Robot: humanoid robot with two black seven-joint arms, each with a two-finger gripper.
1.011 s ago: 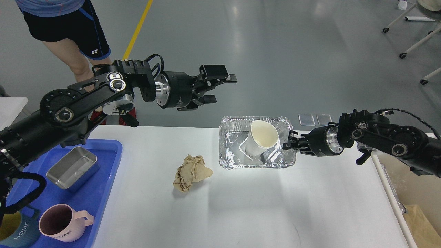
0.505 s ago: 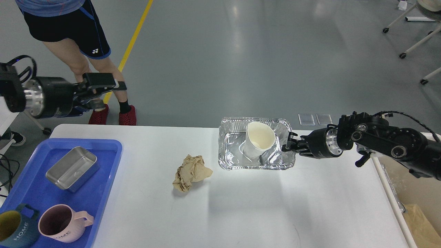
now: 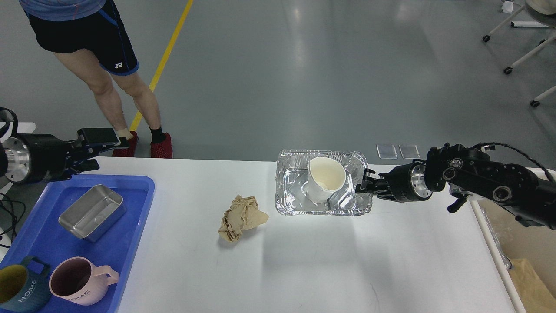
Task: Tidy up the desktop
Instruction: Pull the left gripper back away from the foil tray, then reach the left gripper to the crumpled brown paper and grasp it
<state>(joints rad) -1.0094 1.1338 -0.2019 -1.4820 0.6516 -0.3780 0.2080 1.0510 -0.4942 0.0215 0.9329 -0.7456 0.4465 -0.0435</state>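
Desktop (image 3: 304, 261) | right fingers (image 3: 364, 184) above, seemingly gripping foil tray (image 3: 321, 211)

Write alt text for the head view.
The right gripper grips the right rim of a crinkled foil tray holding a white paper cup above the white desktop. A crumpled brown paper ball lies on the desktop; the left gripper hovers above a blue plastic tray.

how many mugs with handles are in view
2. Both stand at the near left corner of the blue tray: a pink mug and, left of it, a dark teal mug partly cut off by the picture's edge. The paper cup in the foil tray has no handle.
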